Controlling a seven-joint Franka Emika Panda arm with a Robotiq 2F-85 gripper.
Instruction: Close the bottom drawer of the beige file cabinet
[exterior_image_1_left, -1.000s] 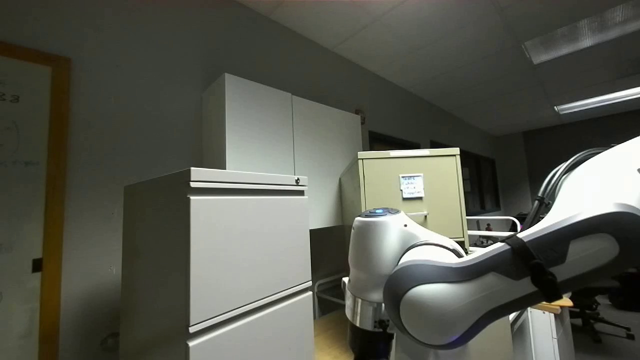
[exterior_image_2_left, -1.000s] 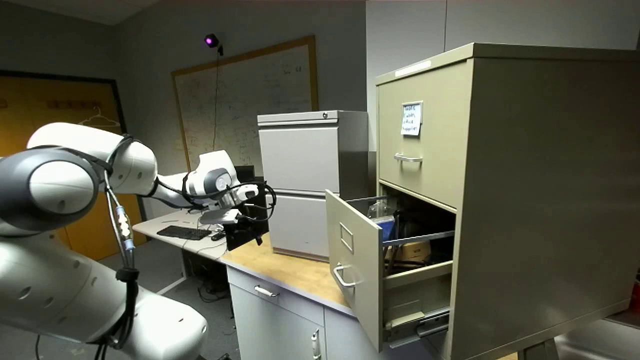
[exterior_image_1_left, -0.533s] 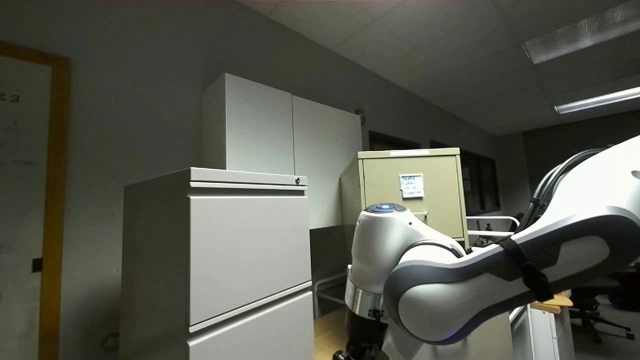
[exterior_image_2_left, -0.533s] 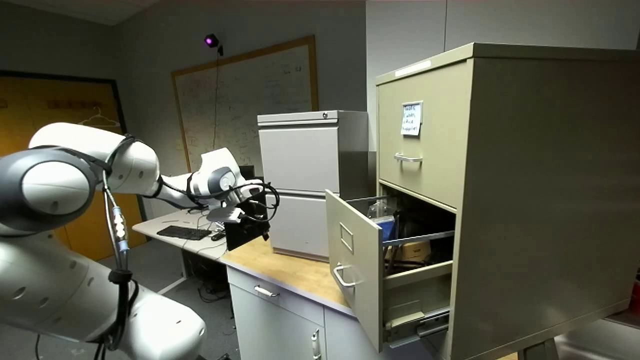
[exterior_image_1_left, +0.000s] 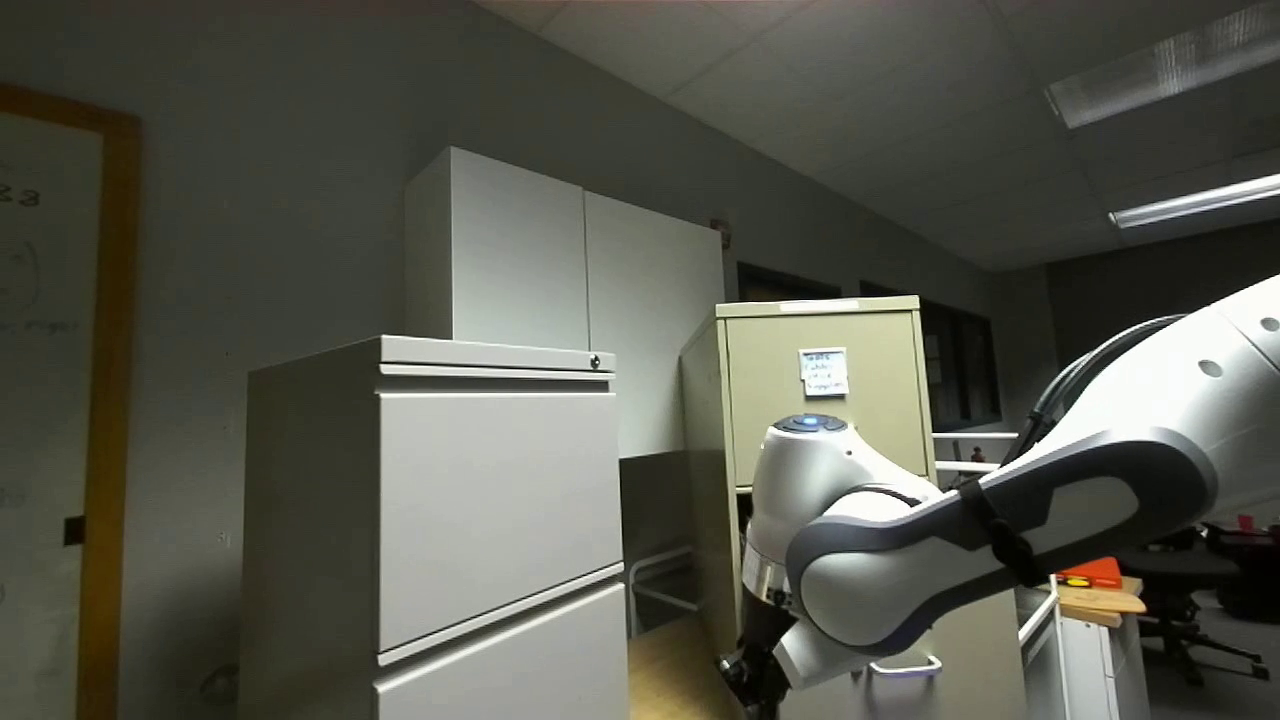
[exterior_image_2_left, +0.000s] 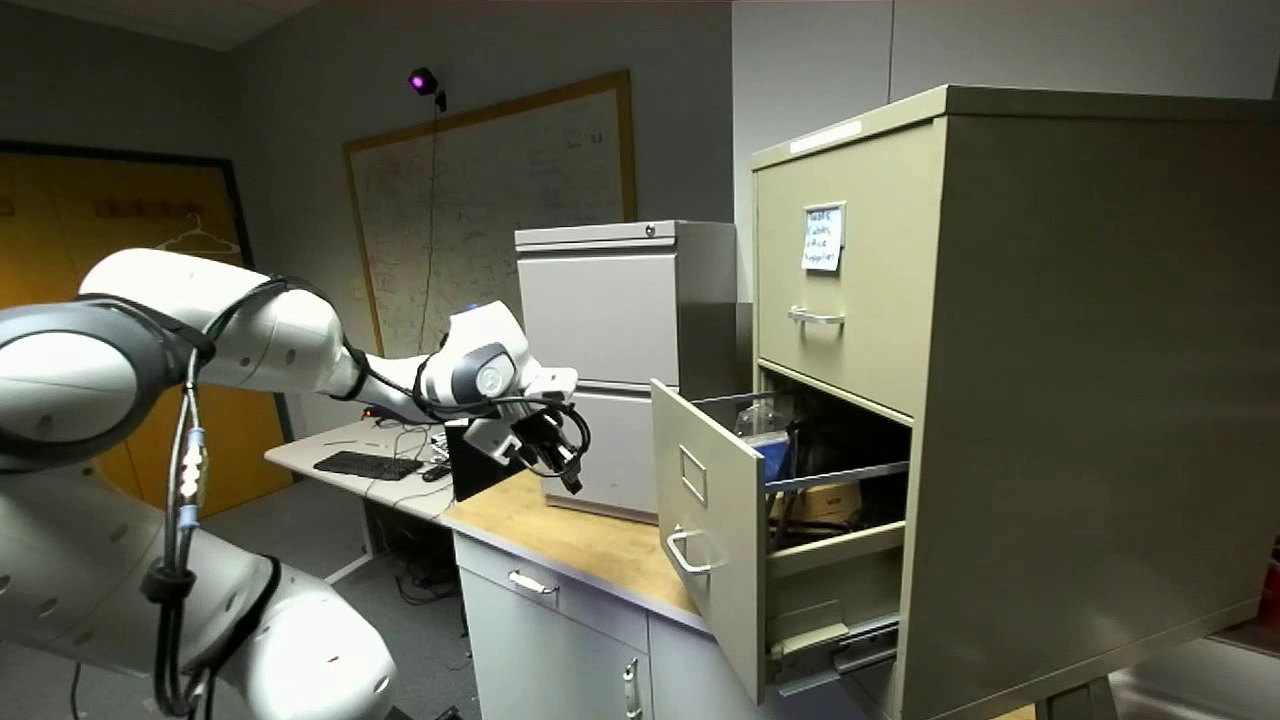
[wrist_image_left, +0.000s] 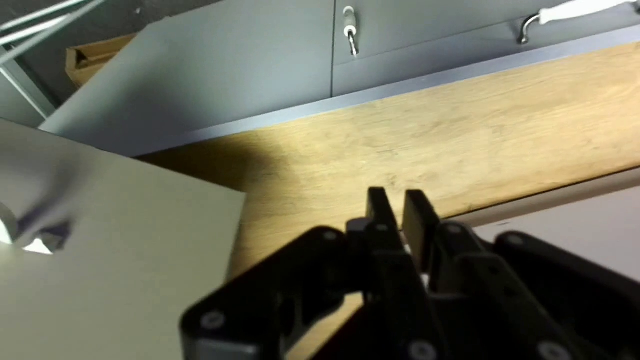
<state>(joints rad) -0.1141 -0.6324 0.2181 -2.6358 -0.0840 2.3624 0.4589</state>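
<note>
The beige file cabinet (exterior_image_2_left: 1080, 350) shows in both exterior views, with a paper label (exterior_image_1_left: 824, 372) on its top drawer. Its bottom drawer (exterior_image_2_left: 705, 500) is pulled well out, with items inside and a metal handle (exterior_image_2_left: 688, 555) on the front. My gripper (exterior_image_2_left: 573, 483) hangs in the air to the left of that front, apart from it, tilted downward. In the wrist view the drawer front (wrist_image_left: 150, 240) fills the lower left, beside my gripper (wrist_image_left: 397, 194). A narrow gap separates the two fingers, and nothing is between them.
A pale grey cabinet (exterior_image_2_left: 598, 320) stands on the wooden counter (exterior_image_2_left: 565, 530), close behind the gripper and at the right of the wrist view (wrist_image_left: 575, 230). Cupboard doors with handles (exterior_image_2_left: 630, 685) lie below the counter. A desk with a keyboard (exterior_image_2_left: 368, 465) is further back.
The arm has moved toward the beige cabinet, and the wrist has tilted so the gripper points less straight down. The bottom drawer has not moved.
</note>
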